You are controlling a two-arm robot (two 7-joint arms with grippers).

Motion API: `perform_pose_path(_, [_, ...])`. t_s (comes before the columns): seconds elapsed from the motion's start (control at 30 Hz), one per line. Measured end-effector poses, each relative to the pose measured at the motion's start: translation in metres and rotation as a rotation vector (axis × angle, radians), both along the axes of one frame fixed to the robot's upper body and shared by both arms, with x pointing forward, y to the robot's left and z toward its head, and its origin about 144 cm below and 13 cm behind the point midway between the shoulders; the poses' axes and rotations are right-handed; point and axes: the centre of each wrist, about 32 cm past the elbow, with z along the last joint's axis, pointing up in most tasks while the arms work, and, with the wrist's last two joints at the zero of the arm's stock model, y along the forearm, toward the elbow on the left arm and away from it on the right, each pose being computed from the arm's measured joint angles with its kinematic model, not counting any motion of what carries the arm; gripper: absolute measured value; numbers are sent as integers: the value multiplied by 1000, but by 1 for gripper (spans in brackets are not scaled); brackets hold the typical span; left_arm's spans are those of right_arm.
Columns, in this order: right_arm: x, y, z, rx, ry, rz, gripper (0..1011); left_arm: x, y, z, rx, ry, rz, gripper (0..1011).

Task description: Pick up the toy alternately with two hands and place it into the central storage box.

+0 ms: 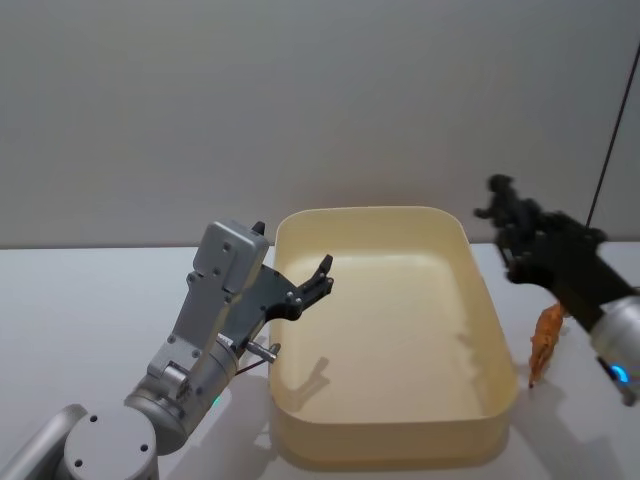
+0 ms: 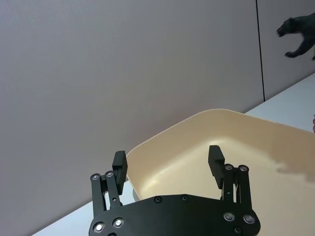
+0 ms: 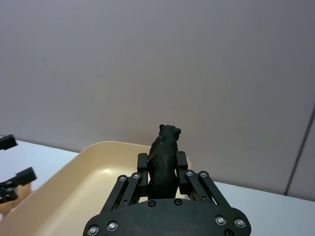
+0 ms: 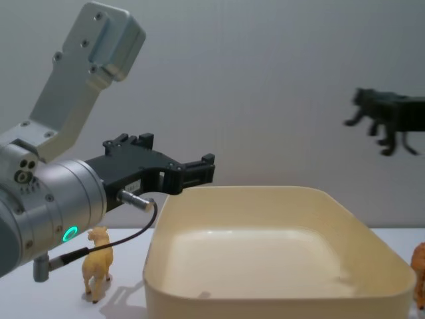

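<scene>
White table point(image 1: 80, 300) carries storage box point(image 1: 385, 210). Your right hand point(image 3: 162, 164) grips black toy point(image 3: 165, 142) aloft; left hand point(image 2: 167, 160) spread open, empty, at box rim.

Gripped aloft in right hand point(image 3: 162, 166), beside cream storage box point(image 1: 390, 440): black toy animal point(image 3: 165, 152), perhaps bear.
</scene>
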Motion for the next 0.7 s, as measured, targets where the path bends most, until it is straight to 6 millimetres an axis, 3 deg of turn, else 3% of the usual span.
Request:
perform_pose_path(0.6, [36, 51, -7, -68, 108, 106, 310, 0, 0, 0, 0, 0, 0, 1001])
perform_pose_path(0.7, [40, 57, -9, -81, 122, 108, 371, 0, 0, 0, 0, 0, 0, 1001])
